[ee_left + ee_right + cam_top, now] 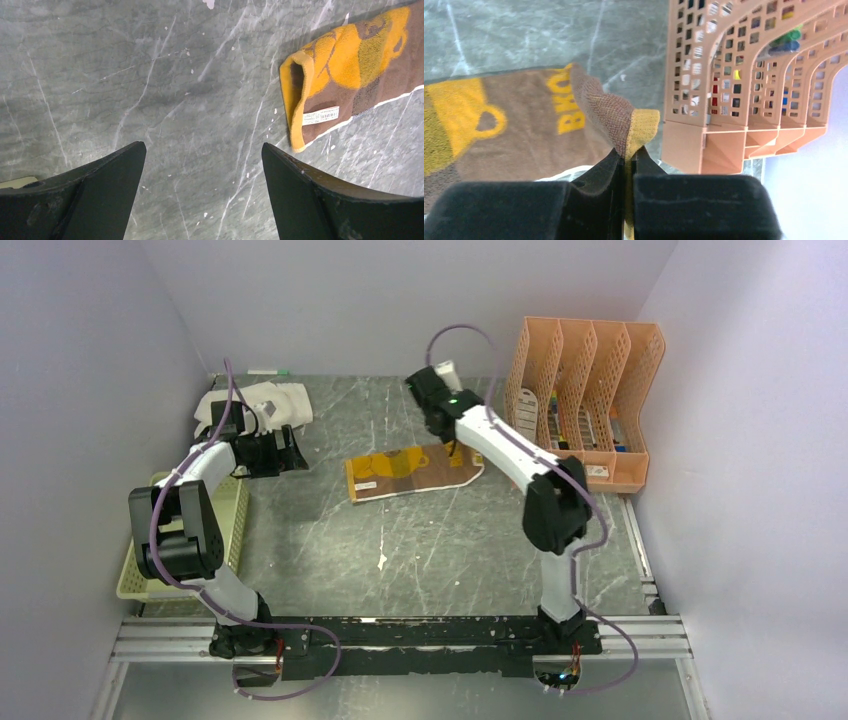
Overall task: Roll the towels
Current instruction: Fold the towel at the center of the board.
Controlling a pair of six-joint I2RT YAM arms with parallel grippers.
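Observation:
The brown towel with mustard-yellow edging [410,473] lies folded flat at mid-table. My right gripper [453,448] is shut on its right corner. In the right wrist view the pinched brown and yellow corner [634,125] is lifted above the flat part of the towel [524,120], between the closed fingers of the gripper [626,152]. The cream-white towel [255,405] lies crumpled at the back left. My left gripper [290,452] is open and empty just in front of it. In the left wrist view this gripper [204,150] is over bare table, with the brown towel's left end [350,75] to the upper right.
An orange mesh file organizer [585,400] stands at the back right, close to the held corner [734,75]. A pale green mesh basket [190,540] sits at the left edge, partly behind my left arm. Walls enclose the table on three sides.

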